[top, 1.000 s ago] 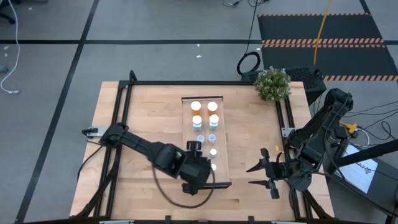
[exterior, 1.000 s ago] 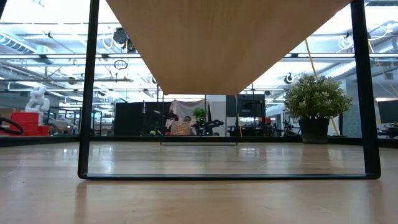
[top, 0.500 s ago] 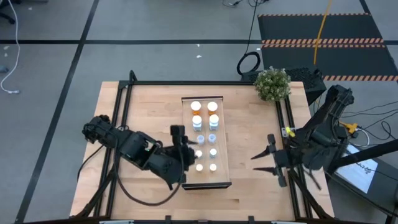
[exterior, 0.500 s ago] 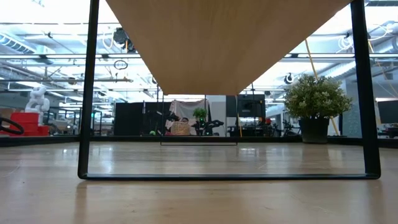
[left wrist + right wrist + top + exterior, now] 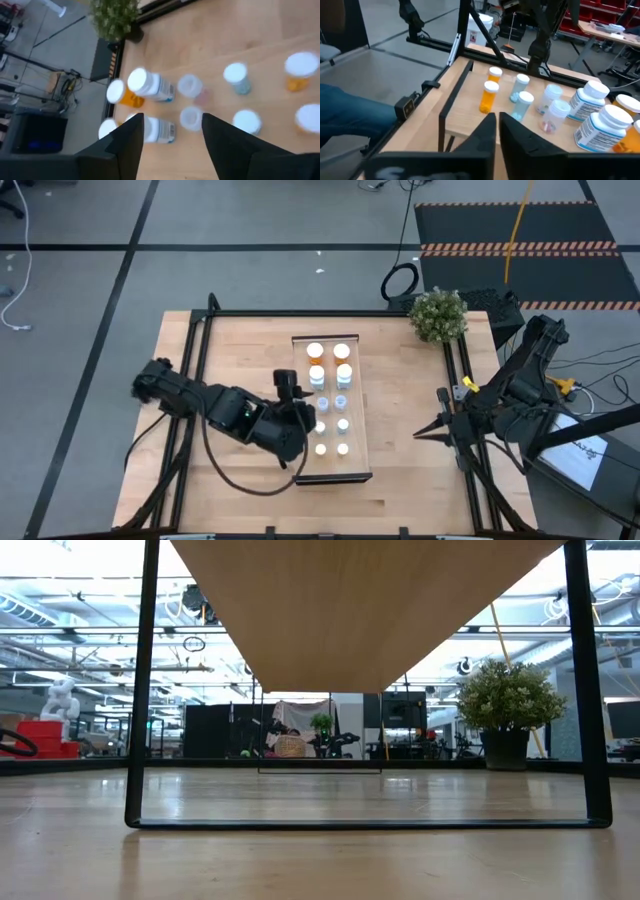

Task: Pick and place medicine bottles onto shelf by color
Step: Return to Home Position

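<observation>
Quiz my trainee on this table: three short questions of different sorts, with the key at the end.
1. True or false: every bottle stands on the shelf.
2. The left pincer is open at the shelf's: A) left long side, B) right long side, C) far end.
3. Fill in: the right pincer hangs near the table's ___ edge.
Key: 1 true; 2 A; 3 right.

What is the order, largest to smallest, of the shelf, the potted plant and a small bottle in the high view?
Shelf, then potted plant, then small bottle; the gaps are plain.
</observation>
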Motion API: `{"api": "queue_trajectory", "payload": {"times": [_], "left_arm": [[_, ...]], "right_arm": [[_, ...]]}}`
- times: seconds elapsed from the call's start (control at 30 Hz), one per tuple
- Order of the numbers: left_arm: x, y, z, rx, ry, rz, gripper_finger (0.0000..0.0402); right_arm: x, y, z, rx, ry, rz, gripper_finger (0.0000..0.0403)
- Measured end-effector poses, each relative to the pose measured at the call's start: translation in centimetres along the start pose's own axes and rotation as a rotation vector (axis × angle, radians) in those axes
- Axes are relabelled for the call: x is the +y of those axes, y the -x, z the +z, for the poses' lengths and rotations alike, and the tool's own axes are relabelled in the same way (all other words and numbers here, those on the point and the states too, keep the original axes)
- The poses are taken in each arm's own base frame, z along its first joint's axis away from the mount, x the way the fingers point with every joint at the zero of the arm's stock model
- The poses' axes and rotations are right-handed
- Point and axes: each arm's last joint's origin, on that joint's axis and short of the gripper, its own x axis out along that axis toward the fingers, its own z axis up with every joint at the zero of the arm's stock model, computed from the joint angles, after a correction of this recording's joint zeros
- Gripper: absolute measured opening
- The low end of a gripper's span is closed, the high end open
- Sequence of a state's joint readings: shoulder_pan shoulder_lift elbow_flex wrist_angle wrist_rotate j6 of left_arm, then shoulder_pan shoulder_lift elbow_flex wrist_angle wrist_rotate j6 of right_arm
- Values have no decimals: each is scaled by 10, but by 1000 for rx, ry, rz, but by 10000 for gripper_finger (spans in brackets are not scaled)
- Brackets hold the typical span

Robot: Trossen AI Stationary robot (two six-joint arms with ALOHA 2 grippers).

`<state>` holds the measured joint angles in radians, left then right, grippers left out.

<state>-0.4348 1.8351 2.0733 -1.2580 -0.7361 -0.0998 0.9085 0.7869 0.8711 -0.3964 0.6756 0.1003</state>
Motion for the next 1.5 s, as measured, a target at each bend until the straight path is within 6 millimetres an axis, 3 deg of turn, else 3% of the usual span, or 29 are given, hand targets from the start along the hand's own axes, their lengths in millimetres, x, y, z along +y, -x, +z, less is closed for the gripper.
{"api": "queue_trajectory", "payload": {"times": [0.2,0.33,0.5,1.03,1.2,1.4,1.5], "left_arm": [[6,-1,-36,23,35,7,154],[23,16,-64,-52,143,5,121],[24,14,-103,-155,200,-10,95],[16,-33,-219,-457,401,-72,93],[13,-39,-244,-609,434,-97,93],[15,-46,-265,-548,513,68,93],[16,-48,-267,-524,489,82,93]], "right_arm": [[0,-5,-9,3,2,-11,5],[-3,-13,-26,21,3,-50,2],[-11,-20,-44,28,-41,-59,1],[-44,-47,-128,-88,-92,8,0],[-54,-48,-154,-103,-87,-8,0],[-57,-46,-177,-74,-122,-23,0],[-58,-45,-176,-100,-119,-28,0]]}}
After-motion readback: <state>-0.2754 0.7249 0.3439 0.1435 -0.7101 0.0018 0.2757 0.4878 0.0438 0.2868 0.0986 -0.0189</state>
